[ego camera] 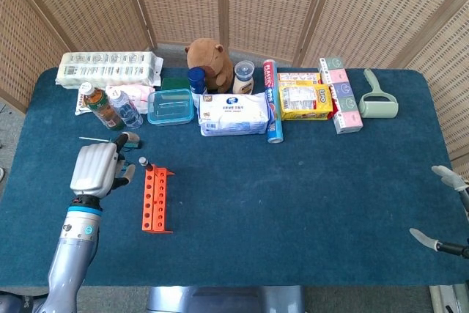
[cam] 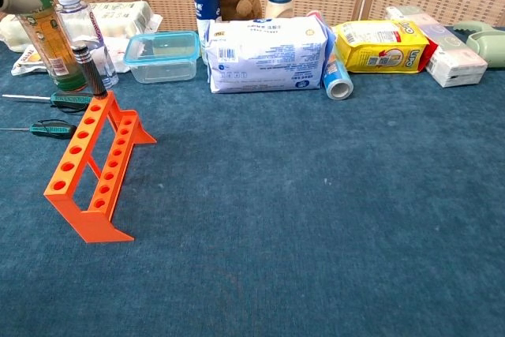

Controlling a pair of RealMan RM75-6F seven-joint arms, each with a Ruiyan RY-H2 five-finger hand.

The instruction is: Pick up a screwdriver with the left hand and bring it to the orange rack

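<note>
The orange rack (ego camera: 156, 199) (cam: 91, 167) lies on the blue table left of centre. A black-handled screwdriver (ego camera: 143, 160) (cam: 88, 73) stands upright in the hole at the rack's far end. My left hand (ego camera: 95, 170) hangs just left of it, fingers apart and holding nothing; a small gap shows between fingers and handle. The chest view catches only a fingertip of that hand (cam: 17, 3) at the top left corner. Two green-handled screwdrivers (cam: 59, 100) (cam: 49, 128) lie on the cloth left of the rack. My right hand (ego camera: 445, 210) hangs open at the table's right edge.
Along the back stand a tea bottle (ego camera: 100, 105), a water bottle (ego camera: 129, 112), a clear lidded box (ego camera: 170, 106), a wipes pack (ego camera: 234, 113), a plush toy (ego camera: 208, 60), snack boxes (ego camera: 304, 100) and a lint roller (ego camera: 377, 99). The bottles stand close behind the rack's far end.
</note>
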